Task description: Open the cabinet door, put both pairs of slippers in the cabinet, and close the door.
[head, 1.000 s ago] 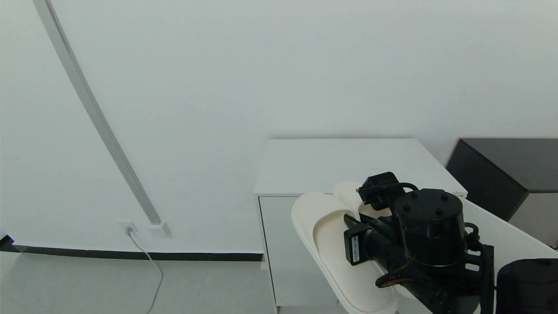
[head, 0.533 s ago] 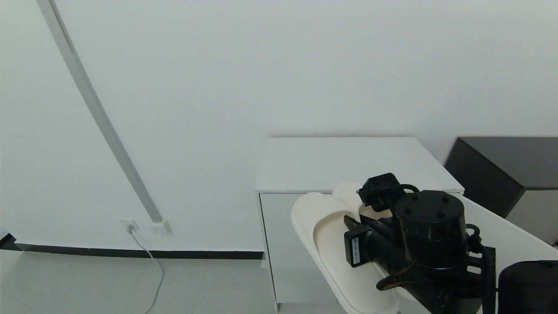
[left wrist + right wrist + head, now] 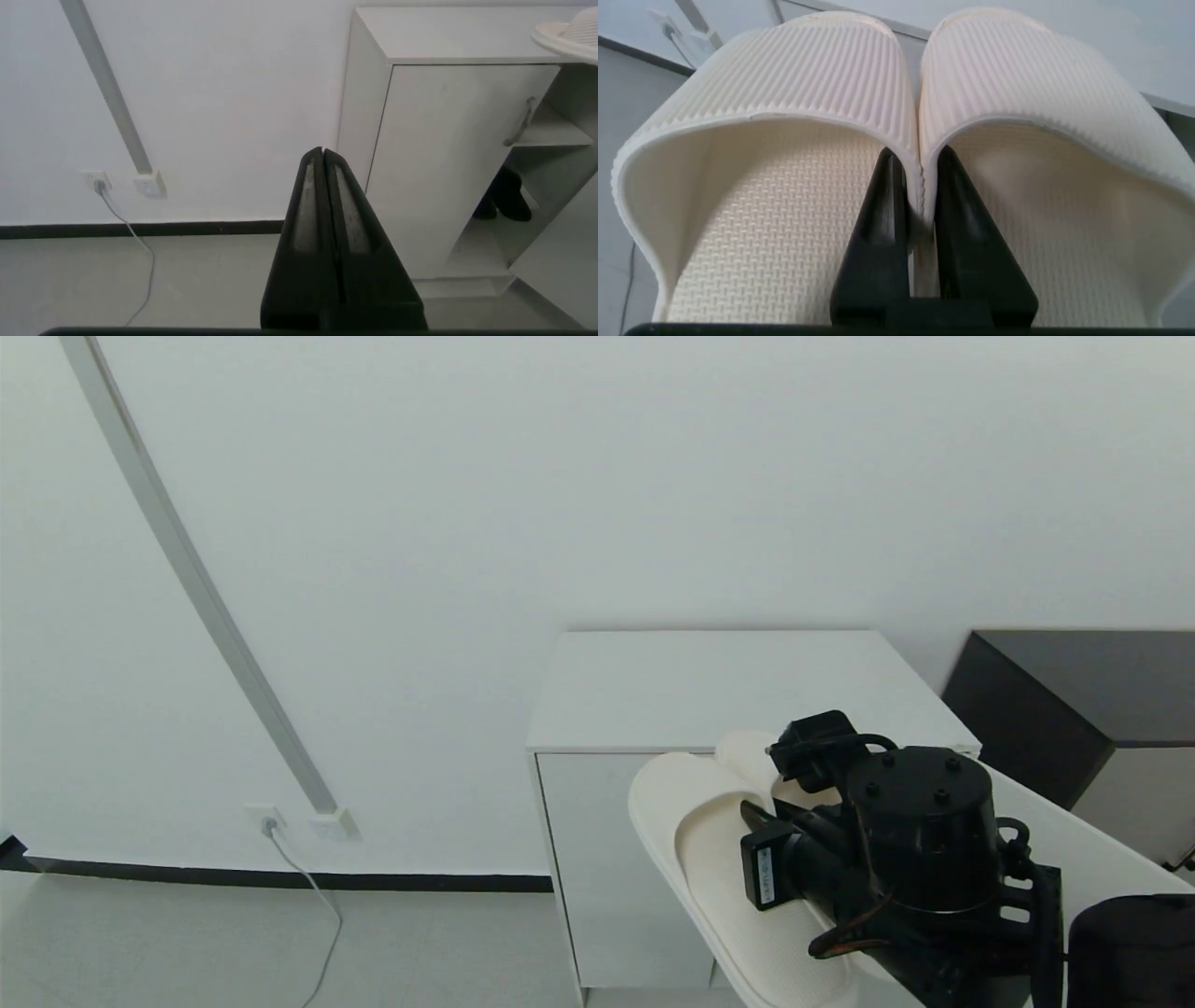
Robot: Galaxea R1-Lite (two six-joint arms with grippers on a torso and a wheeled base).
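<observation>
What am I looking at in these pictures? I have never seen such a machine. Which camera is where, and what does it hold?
This is a robot with two arms, each ending in a claw. The head view comes from a camera on its head: a white cabinet against a wall, its door open. The other two views come from wrist cameras. The right wrist view shows the right claw pinching a pair of cream slippers by their inner edges. The left wrist view shows the left claw, shut and empty, and dark things inside the cabinet; what they are, I cannot tell.
</observation>
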